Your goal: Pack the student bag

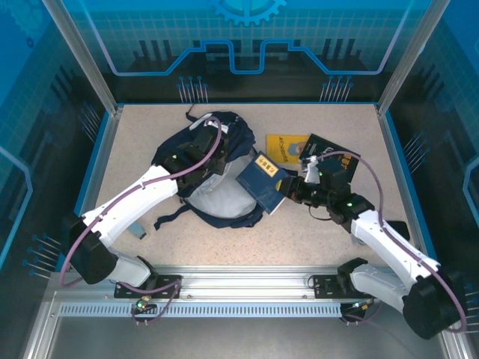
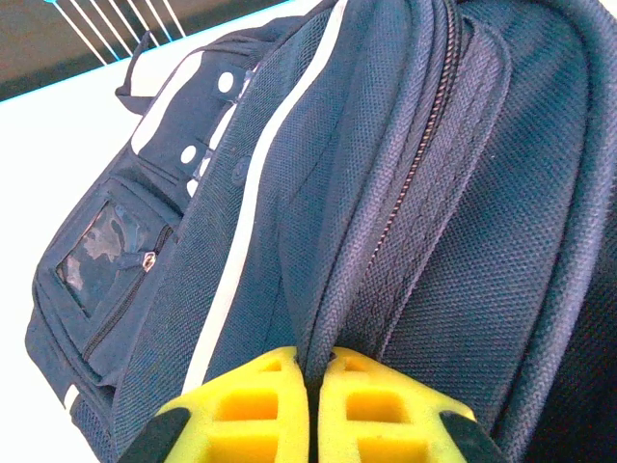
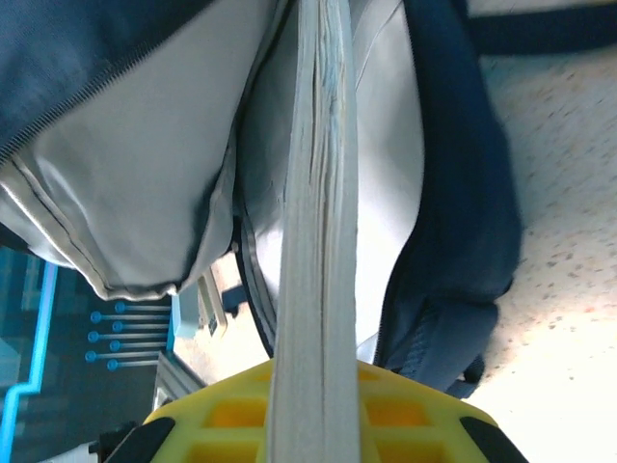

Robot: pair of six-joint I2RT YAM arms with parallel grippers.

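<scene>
The student bag (image 1: 224, 142), a navy backpack, lies at the table's middle left with its mouth held open and the pale grey lining (image 1: 217, 203) showing. My left gripper (image 1: 200, 166) is shut on a fold of the bag's fabric beside the zipper (image 2: 424, 145), and its yellow fingertips (image 2: 260, 371) pinch that seam. My right gripper (image 1: 294, 187) is shut on a blue book (image 1: 262, 182), held on edge at the bag's mouth. In the right wrist view the book's page edge (image 3: 318, 231) runs up between the yellow fingers (image 3: 415, 405), with the grey lining (image 3: 145, 164) on both sides.
A yellow book (image 1: 283, 143) and a dark book (image 1: 333, 152) lie on the table behind the right gripper. A small teal object (image 1: 137, 229) rests by the left arm. The bag's dark straps (image 1: 171, 217) trail toward the front. Blue walls fence the table.
</scene>
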